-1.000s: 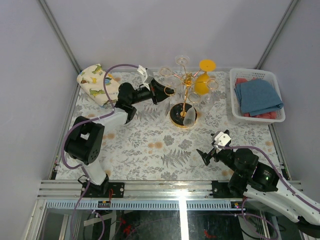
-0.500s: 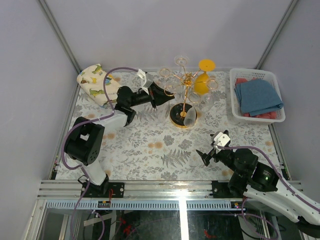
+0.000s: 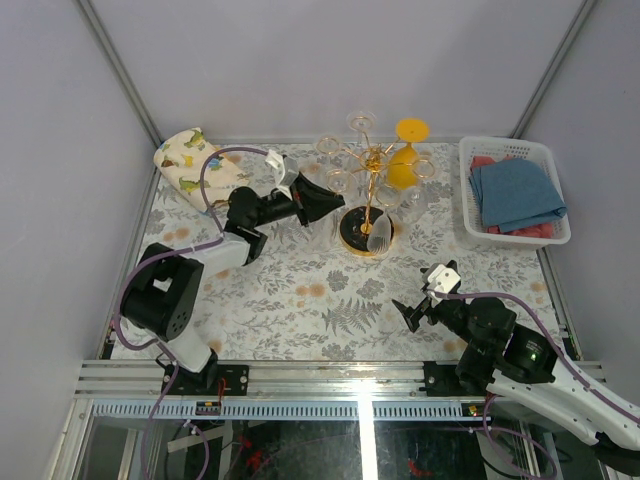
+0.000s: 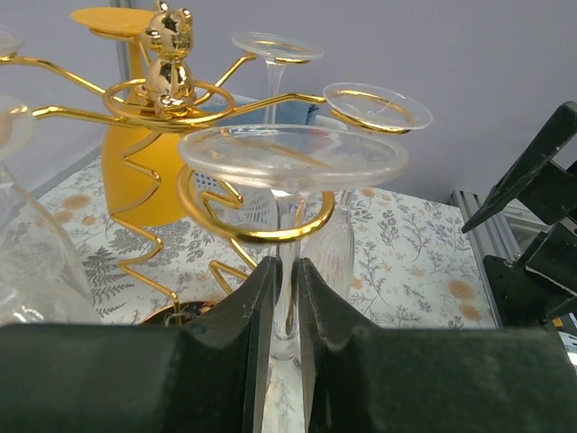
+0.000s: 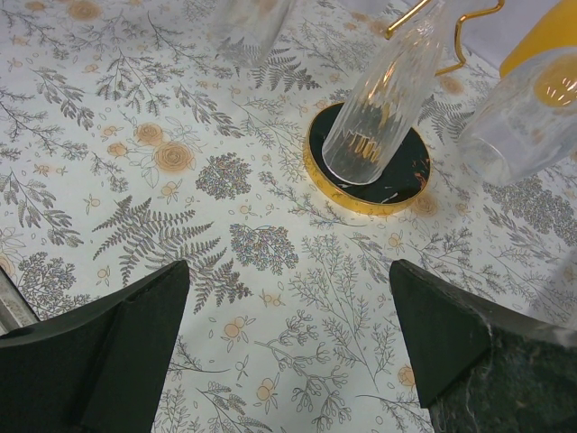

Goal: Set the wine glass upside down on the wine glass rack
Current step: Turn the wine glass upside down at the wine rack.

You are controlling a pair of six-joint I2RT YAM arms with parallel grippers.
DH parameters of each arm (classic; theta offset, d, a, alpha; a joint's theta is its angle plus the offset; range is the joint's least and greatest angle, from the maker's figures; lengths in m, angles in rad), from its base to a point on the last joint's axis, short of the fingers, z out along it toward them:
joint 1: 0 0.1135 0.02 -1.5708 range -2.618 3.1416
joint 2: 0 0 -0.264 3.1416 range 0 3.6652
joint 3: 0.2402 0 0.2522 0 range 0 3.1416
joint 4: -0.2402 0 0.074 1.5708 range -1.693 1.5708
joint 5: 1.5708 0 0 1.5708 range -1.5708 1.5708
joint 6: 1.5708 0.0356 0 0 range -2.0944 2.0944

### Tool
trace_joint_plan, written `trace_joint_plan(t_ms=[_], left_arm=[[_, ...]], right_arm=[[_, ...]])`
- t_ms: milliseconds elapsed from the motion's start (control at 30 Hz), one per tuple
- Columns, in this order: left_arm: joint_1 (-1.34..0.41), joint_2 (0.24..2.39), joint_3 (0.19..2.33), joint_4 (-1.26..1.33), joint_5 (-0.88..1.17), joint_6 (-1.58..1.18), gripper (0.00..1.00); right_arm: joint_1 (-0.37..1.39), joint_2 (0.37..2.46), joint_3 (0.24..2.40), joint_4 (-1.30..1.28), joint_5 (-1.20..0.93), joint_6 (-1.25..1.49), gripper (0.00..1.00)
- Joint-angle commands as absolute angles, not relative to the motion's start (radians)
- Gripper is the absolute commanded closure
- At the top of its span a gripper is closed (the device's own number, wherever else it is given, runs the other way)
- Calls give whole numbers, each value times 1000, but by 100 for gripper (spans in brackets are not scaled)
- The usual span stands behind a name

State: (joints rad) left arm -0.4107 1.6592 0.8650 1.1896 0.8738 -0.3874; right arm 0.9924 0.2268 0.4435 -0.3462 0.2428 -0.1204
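Observation:
The wine glass (image 4: 288,155) hangs upside down, its round foot resting on a gold ring arm of the wine glass rack (image 4: 169,56), and its stem drops down through the ring. My left gripper (image 4: 287,267) is starting to open around that stem just below the ring, with the fingers (image 4: 239,311) still close on both sides. From above, the left gripper (image 3: 325,200) sits at the left side of the rack (image 3: 372,190), by the glass (image 3: 337,182). My right gripper (image 3: 415,310) stands open high over the table, well in front of the rack's black base (image 5: 361,171); nothing is between its jaws (image 5: 288,334).
Several other clear glasses (image 3: 380,235) and a yellow one (image 3: 405,160) hang upside down on the rack. A white basket (image 3: 466,190) with blue cloths stands at the back right. A dinosaur-print cushion (image 3: 190,165) lies at the back left.
My left arm has drawn back slightly toward the front and dropped slightly, settling the glass foot onto the ring. The right arm has not moved.

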Motion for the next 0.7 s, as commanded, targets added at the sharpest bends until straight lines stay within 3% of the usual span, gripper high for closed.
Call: trace_joint_plan(t_ms=[0,433,667], left_arm=[[-414,1615,829,1216,778,-357,85],[-414,1576,804,1139,741,-331,75],[-403,1367,657,986,562,-342,70]], right_arm=[[990,233,446,-291,232,-132,0],[989,228,445,-290,236,-131,0],[991,230,468,-296,327,-125,1]])
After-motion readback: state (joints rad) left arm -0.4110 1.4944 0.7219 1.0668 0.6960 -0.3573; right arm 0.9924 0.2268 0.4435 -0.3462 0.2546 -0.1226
